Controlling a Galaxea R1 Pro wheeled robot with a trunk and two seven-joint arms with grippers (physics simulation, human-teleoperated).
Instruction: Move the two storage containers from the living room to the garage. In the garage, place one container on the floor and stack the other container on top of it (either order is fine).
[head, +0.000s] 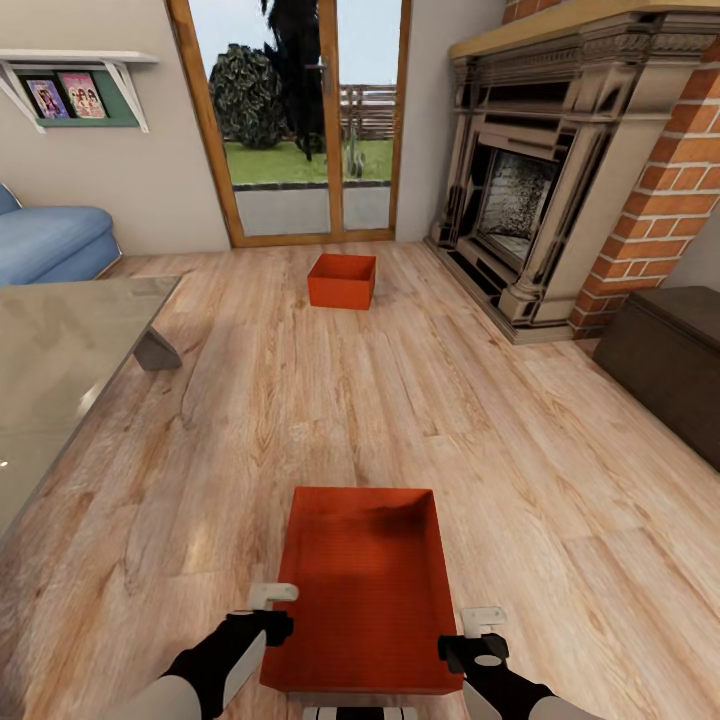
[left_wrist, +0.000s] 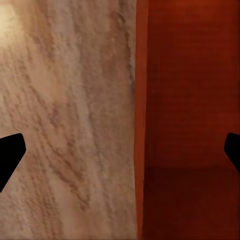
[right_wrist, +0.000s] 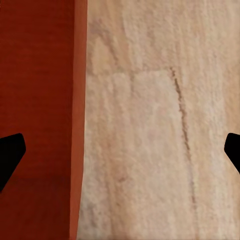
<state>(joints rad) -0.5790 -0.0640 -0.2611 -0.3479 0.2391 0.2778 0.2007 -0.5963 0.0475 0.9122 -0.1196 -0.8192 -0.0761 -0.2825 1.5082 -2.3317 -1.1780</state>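
Two orange-red storage containers stand on the light wood floor of the living room. The near container (head: 365, 585) sits just in front of me, between my arms. The far container (head: 342, 280) is out by the glass door. My left gripper (head: 273, 598) hangs open over the near container's left wall (left_wrist: 141, 120), one finger outside it and one above its inside. My right gripper (head: 483, 622) is open over the right wall (right_wrist: 80, 120) in the same way. In the wrist views the left gripper (left_wrist: 120, 155) and right gripper (right_wrist: 120, 155) hold nothing.
A glass-topped low table (head: 60, 350) fills the left side, with a blue sofa (head: 50, 240) behind it. The brick fireplace (head: 530, 200) and a dark brown chest (head: 670, 360) line the right. A glass door (head: 300, 120) is straight ahead.
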